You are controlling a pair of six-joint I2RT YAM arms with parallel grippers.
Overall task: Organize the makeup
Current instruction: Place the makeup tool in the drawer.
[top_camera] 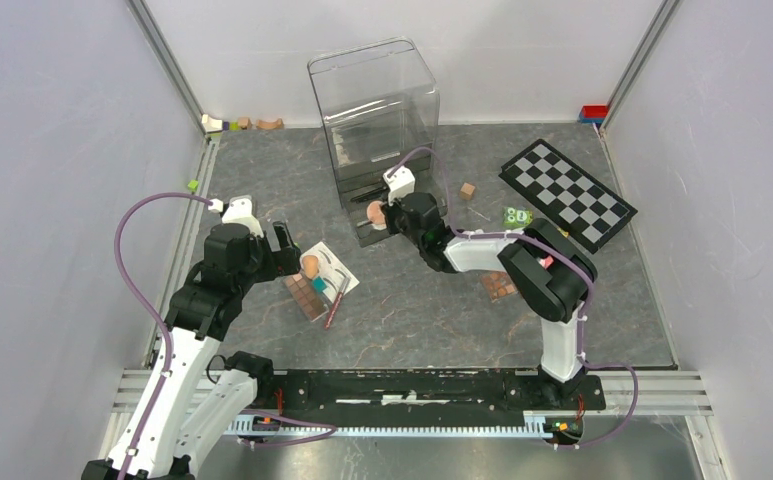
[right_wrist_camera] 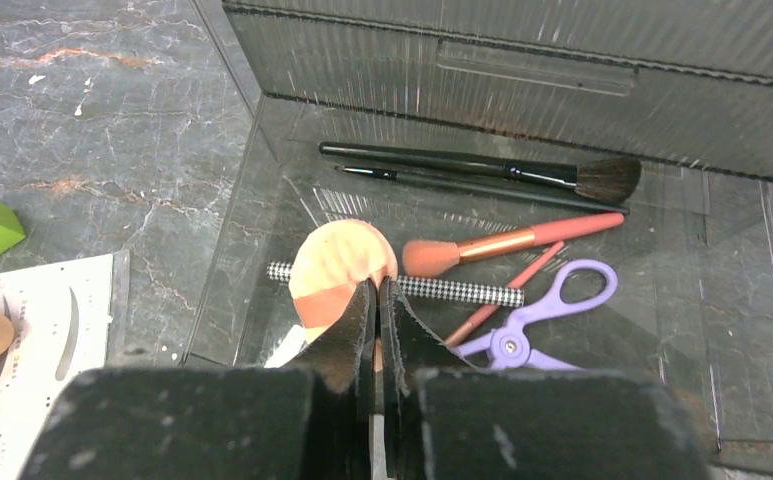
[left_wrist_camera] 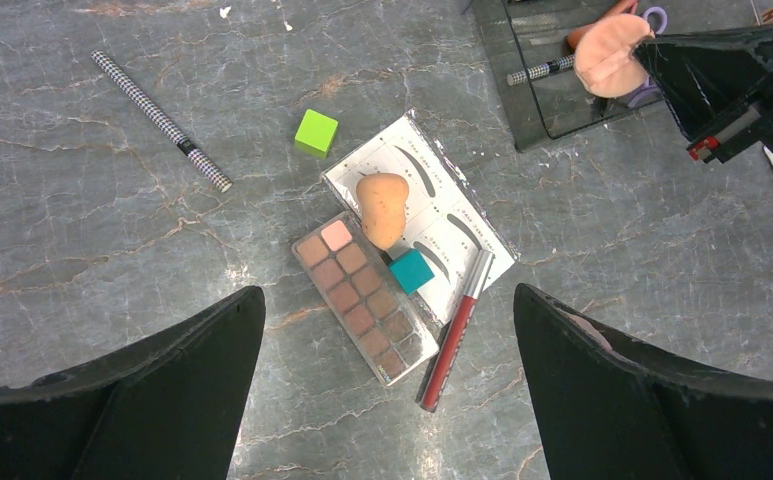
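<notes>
The right gripper was pinched shut on the peach powder puff above the organizer tray (the left gripper gaped over the eyeshadow palette).

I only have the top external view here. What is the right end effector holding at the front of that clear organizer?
Observer: A round peach puff, pinched at its edge. The right end effector is shut on it.
Operator: What's lying in the compartment under it?
Observer: The clear drawer holds a black-handled brush, a pink-handled brush, a checkered pencil and lilac scissors.
Operator: And the left side?
Observer: The left end effector is open, straight above a brown palette with a teal cube at its edge.
</notes>
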